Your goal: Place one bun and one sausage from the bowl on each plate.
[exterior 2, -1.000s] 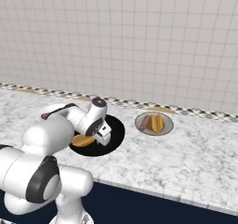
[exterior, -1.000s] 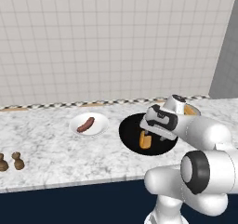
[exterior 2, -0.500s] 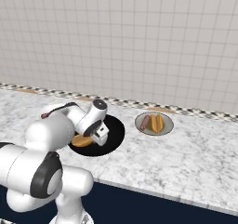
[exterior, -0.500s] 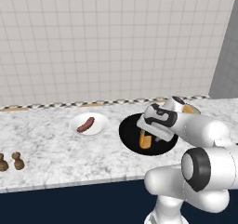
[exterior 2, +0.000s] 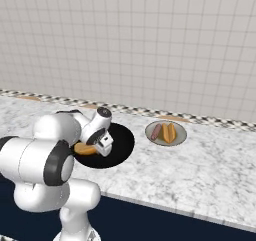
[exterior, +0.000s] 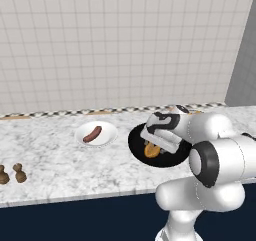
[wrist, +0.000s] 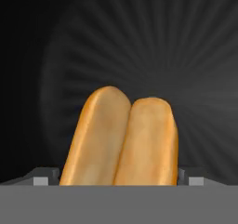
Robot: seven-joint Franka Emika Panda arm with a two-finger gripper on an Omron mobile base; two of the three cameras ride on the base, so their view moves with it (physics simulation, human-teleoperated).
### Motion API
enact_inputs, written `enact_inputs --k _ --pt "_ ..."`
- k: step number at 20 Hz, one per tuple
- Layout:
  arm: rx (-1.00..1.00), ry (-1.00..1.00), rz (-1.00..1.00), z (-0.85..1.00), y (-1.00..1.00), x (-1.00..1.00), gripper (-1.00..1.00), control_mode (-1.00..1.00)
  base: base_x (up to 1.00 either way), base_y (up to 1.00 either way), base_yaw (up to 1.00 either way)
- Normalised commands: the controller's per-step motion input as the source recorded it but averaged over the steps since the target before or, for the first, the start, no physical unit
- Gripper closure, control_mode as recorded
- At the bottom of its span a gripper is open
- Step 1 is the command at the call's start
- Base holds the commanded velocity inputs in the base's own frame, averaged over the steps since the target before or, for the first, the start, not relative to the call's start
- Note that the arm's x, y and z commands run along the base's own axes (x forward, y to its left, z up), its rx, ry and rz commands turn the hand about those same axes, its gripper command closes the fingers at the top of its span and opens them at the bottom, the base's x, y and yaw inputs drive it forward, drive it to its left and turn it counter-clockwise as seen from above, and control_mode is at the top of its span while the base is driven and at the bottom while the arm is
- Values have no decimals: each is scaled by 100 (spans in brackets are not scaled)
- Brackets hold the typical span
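Just pincer astride bun, mid-bowl.

Even, shadowless render — sharp throughout

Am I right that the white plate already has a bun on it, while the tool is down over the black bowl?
Not quite. The left base view shows the white plate holding a sausage, not a bun. The rest stands: the tool is down over the black bowl, where the remaining bun lies.
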Motion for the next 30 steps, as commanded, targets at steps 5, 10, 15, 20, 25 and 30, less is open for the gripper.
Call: enact_inputs --k 5,10,15,20,25,30 --pt "0 5 0 -22 6 0 100 -100 0 0 0" --pt "0 -3 0 3 0 -10 100 -100 0 0 0" --pt "0 -21 0 88 13 -20 100 -100 0 0 0" --pt "0 -6 0 100 88 29 100 -100 0 0 0" --pt "-5 2 -1 72 94 93 100 -100 0 0 0" --pt "-6 10 -3 0 52 92 100 -100 0 0 0"
